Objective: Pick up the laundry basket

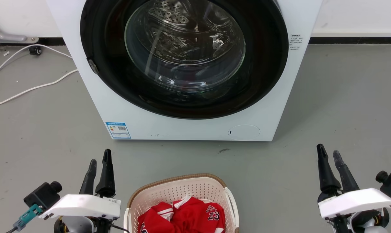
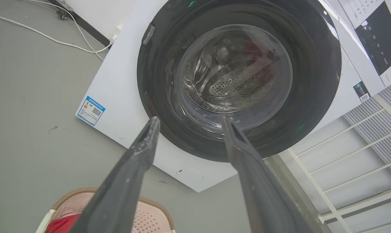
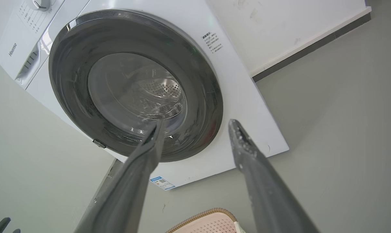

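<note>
The laundry basket (image 1: 179, 179) sat on the grey floor (image 1: 344, 113), down between the two grippers and nearer the robot than their fingertips, with a red jersey (image 1: 185, 215) heaped inside. It lay just beside the left gripper (image 1: 99, 157), on that gripper's inner side, and well apart from the right gripper (image 1: 328, 149), whose inner side faced it across a stretch of bare floor. Its white side handle (image 1: 231, 202) on the right-gripper side was untouched, and so was the rim.

Both grippers were empty, each with its two dark fingers spread moderately apart and pointing ahead toward the washing machine (image 1: 189, 132) rather than down at the basket. Nothing gripped or even touched the plastic.

By my reckoning the task had hardly begun. The basket rested flat and nothing was lifted. What remained was nearly all of it: bringing the fingers back and down to the handles or rim, closing on them, and raising the load. A white cable (image 1: 36, 87) trailed off beyond the left gripper's outer side, clear of the work.
</note>
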Available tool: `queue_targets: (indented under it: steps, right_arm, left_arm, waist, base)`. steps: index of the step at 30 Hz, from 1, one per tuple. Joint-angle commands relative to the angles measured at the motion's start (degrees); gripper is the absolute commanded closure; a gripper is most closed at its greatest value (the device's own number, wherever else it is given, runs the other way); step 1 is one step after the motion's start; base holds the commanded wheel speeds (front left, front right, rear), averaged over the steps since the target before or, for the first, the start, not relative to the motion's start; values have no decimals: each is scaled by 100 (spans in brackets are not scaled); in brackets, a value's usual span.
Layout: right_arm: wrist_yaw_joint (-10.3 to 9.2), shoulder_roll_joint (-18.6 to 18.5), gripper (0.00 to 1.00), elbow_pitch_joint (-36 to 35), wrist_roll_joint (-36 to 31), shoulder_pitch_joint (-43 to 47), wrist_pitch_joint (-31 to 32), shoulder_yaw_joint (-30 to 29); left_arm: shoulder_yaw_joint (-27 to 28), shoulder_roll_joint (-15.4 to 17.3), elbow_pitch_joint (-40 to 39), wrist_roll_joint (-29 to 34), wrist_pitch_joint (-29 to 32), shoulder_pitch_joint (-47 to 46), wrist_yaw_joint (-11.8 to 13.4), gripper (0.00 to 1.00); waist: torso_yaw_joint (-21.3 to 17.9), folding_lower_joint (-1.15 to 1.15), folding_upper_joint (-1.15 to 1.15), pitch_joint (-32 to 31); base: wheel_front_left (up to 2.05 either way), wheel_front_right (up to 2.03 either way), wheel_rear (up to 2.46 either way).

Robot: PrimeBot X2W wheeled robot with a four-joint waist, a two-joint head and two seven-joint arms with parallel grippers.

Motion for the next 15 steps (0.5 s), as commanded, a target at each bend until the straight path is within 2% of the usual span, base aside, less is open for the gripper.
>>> queue_targets:
  steps: [1,15]
  right_arm:
    - [0,-17,0,-108,-202,6,-61,14]
    - [0,-19,0,-216,-1242,109,-302,60]
  left_arm:
    - [-7,20,-101,183,-57,-17,-17,0]
    - [-42,22,-175,1120,-293,92,19,0]
  waist:
    - [1,0,0,0]
    - [6,0,0,2]
  base:
    - [0,0,0]
    - [0,0,0]
